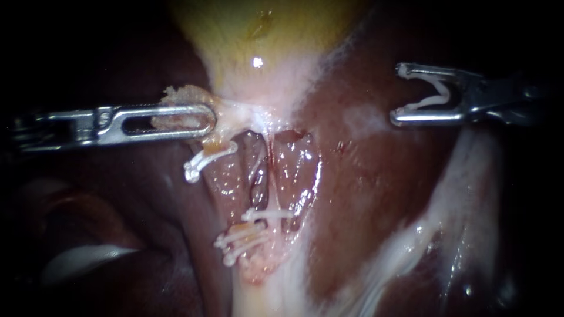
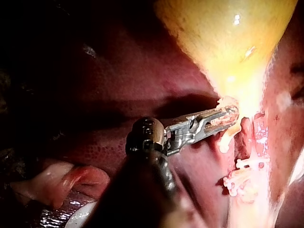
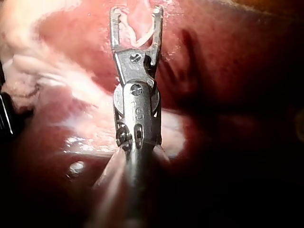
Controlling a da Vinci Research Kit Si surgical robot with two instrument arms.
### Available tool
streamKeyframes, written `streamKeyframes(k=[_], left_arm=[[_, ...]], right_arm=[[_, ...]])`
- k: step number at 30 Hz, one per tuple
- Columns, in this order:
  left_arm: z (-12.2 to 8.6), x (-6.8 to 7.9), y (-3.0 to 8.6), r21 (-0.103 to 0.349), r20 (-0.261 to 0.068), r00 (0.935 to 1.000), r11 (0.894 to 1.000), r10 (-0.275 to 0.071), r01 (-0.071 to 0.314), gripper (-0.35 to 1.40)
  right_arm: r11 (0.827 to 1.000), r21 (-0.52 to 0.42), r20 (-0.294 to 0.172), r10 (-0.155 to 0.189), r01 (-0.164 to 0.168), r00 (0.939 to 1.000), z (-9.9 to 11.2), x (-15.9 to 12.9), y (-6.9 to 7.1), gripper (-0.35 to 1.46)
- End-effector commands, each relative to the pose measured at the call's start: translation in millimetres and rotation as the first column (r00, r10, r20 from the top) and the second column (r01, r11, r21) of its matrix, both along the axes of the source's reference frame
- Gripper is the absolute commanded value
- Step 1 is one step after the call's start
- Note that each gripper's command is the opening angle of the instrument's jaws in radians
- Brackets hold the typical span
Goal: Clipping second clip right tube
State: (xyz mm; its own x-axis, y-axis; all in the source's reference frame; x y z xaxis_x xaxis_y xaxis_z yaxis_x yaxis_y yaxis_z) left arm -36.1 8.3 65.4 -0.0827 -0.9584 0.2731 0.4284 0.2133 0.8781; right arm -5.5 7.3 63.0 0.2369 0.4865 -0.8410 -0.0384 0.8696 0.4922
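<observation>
Left instrument [image 1: 208, 119] jaws clamped on tissue [image 1: 182, 94] at the gallbladder [image 1: 258, 53] neck. Right instrument [image 1: 399, 94] jaws wide, holding a loaded clip [image 1: 432, 100] over liver [image 1: 376, 176] beside the gallbladder, well apart from the right tube [image 1: 272, 182] below the gallbladder, which carries a fitted clip [image 1: 267, 214].

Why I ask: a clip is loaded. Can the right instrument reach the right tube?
Probably yes: only bare liver lies between the right instrument, holding its clip, and the right tube; the left instrument grips the gallbladder.
</observation>
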Motion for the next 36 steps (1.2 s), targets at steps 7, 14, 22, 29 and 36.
streamKeyframes(k=[7, 14, 22, 29, 36], left_arm=[[0.0, 0.0, 0.0, 0.000, 0.000, 1.0000, 1.000, 0.000, 0.000, -0.35], [-0.1, 0.0, -0.1, 0.000, -0.001, 1.0000, 1.000, -0.001, 0.001, -0.35], [-0.2, 0.0, -0.2, 0.000, -0.001, 1.0000, 1.000, -0.001, 0.001, -0.35], [-0.3, -0.2, -0.3, 0.000, -0.002, 1.0000, 1.000, -0.003, 0.003, -0.35], [-0.6, -0.4, -0.4, 0.000, -0.004, 1.0000, 1.000, -0.005, 0.005, -0.35]], right_arm=[[0.989, 0.149, -0.058, 0.030, -0.021, 0.9979, -0.9, 3.4, -2.1, 0.47], [0.976, 0.215, -0.063, 0.032, -0.018, 0.9975, -0.2, 6.2, -4.1, 0.47], [0.961, 0.277, -0.064, 0.002, 0.016, 0.9980, 1.2, 9.1, -6.3, 0.46], [0.946, 0.322, -0.074, -0.012, 0.035, 0.9972, 2.8, 11.2, -7.9, 0.45], [0.937, 0.346, -0.063, -0.021, 0.041, 0.9978, 4.6, 12.6, -9.1, 0.44]])
